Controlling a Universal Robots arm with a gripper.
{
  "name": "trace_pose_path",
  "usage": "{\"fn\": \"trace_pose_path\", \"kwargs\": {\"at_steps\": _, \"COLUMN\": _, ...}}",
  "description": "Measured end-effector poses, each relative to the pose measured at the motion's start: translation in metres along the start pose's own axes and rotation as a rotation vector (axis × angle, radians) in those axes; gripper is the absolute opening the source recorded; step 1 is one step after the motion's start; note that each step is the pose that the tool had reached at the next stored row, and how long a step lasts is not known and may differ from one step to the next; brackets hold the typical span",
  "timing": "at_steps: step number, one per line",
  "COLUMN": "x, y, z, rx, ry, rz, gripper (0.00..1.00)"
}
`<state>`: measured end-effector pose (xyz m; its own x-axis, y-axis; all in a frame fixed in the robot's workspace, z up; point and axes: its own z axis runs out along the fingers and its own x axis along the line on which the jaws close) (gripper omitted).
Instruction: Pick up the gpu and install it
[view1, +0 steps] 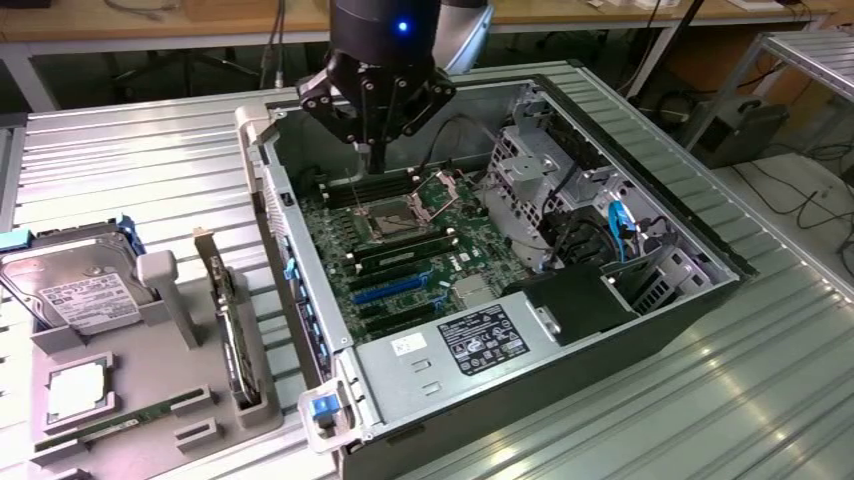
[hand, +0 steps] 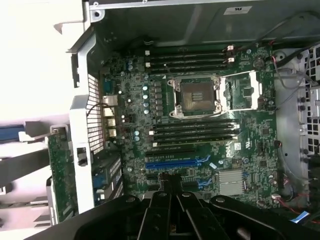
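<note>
Status: pick-up not yet made. The jaws are pressed together and hold nothing. They hang over the far end of the open grey metal computer case (view1: 534, 400), above the green motherboard (view1: 400, 245). The gpu (view1: 230, 315), a thin flat dark expansion card with a silvery end bracket, stands on edge in a grey moulded holder (view1: 160, 290) on the ribbed metal surface (view1: 147, 160). It sits just beside the case on the exterior view's left, well apart from the jaws.

Judgement for the pick-up: the jaws should part before meeting the card and close on its upper edge away from the bracket. They should then draw it straight up out of the holder so that it does not bind.

The exterior view gives the card's full length and, further left, the silver boxy hard drive with white label (view1: 80, 290). The wrist view gives the long blue expansion slot (hand: 172, 162) face-on. It also shows a green board (hand: 60, 175) outside the case wall, probably the same card.
</note>
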<state>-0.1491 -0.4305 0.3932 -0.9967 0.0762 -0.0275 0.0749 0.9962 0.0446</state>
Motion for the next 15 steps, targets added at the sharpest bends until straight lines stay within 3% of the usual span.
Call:
{"fn": "trace_pose_path", "kwargs": {"at_steps": 2, "x": 0.013, "y": -0.0063, "z": -0.0006, "rx": 0.0000, "ry": -0.0013, "rz": 0.000, "gripper": 0.11}}
{"fn": "trace_pose_path", "kwargs": {"at_steps": 8, "x": 0.036, "y": -0.0188, "z": -0.0016, "rx": -0.0004, "ry": -0.0035, "rz": 0.000, "gripper": 0.11}}
{"fn": "trace_pose_path", "kwargs": {"at_steps": 11, "x": 0.053, "y": -0.0320, "z": -0.0020, "rx": -0.0002, "ry": -0.0050, "rz": 0.000, "gripper": 0.11}}
{"fn": "trace_pose_path", "kwargs": {"at_steps": 15, "x": 0.063, "y": -0.0414, "z": -0.0014, "rx": -0.0002, "ry": -0.0052, "rz": 0.000, "gripper": 0.11}}
